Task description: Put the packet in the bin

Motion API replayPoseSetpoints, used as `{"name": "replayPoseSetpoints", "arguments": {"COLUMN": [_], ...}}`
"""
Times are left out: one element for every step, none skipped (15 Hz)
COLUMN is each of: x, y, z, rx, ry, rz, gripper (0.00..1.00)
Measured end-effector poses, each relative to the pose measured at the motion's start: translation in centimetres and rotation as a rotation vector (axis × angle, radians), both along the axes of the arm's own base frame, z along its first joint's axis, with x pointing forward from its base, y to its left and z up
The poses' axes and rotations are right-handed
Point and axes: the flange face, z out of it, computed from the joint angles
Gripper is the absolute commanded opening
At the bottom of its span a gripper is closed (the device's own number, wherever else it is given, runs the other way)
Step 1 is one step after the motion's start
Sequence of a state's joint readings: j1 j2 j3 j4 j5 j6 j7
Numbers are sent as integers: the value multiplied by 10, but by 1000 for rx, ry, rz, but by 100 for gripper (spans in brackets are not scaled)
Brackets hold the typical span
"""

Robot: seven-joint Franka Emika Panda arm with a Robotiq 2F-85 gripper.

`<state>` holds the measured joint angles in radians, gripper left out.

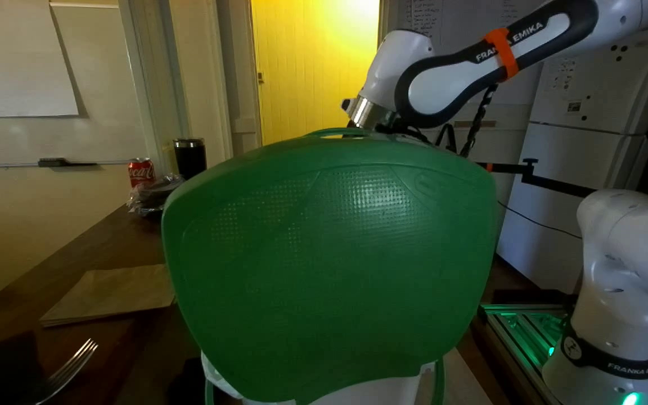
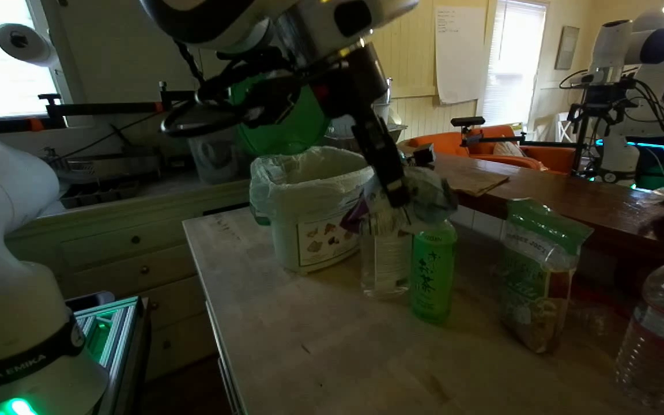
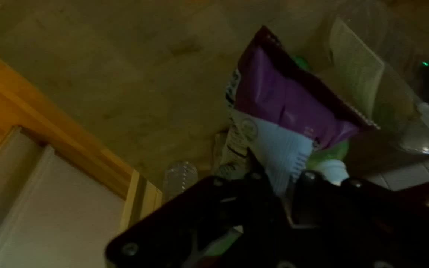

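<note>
The packet [image 3: 292,100] is purple and white and crinkled. In the wrist view it sticks out from between my fingers [image 3: 282,178]. In an exterior view my gripper [image 2: 399,196] points down, shut on the packet, whose purple end [image 2: 355,215] shows left of the fingers. The packet hangs about level with the tops of two bottles, right of the bin. The bin [image 2: 285,230] is whitish, lined with clear plastic and open at the top. Its green lid [image 2: 286,124] stands raised behind it. In an exterior view this lid [image 1: 329,264] hides the gripper and packet.
A clear bottle [image 2: 385,265] and a green tea bottle [image 2: 433,276] stand close beside the bin, under the gripper. A green bag [image 2: 539,271] and a large clear bottle [image 2: 660,334] stand farther right. A brown paper [image 1: 110,293] and a fork [image 1: 73,365] lie on the counter.
</note>
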<state>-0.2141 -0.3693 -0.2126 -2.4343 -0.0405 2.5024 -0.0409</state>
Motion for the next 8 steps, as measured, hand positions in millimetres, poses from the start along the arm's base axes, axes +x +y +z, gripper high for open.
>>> {"name": "replayPoseSetpoints", "arguments": {"x": [3,6,11,16,22,28,33,38], "y": [8,17,26,37,47,59,70,83], "z": [14,27,38,48,56,63,69,75], "rx": [-9,-13,-15,-8,2,18,35,52], "ry": [-29,-55,-80,-106,-128,-152,-174,-193], "rz": [36,71,108,149,187,231,274,323], "gripper": [3,3,3,3,3,3,3,3]}}
